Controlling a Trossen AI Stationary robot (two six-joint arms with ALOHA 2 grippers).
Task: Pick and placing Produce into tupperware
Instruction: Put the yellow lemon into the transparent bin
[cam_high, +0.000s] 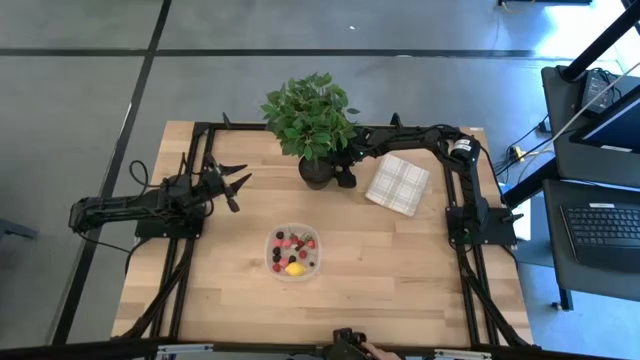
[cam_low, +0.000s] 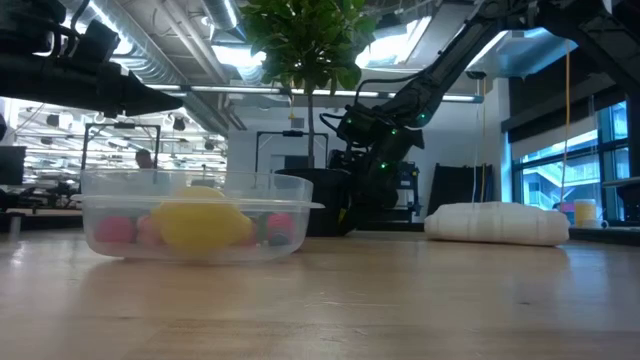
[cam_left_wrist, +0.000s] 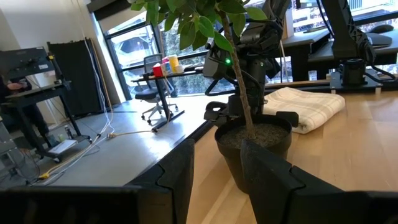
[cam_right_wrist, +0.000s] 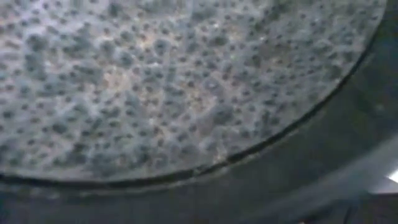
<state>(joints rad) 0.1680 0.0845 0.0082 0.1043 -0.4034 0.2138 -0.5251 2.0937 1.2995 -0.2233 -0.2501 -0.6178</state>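
Tupperware (cam_high: 296, 254) at lower centre of the high view, holding the produce (cam_high: 294, 267): red and dark berries with one yellow piece. Risk: the right gripper (cam_high: 343, 176), low against the plant pot (cam_high: 316, 172) at upper centre, could tip the pot if it swings sideways, its wrist view filled by soil. Its fingers are open. Left gripper (cam_high: 236, 184) at centre left, fingers spread and empty, arm stretched well above the table toward the pot, well apart from the tupperware
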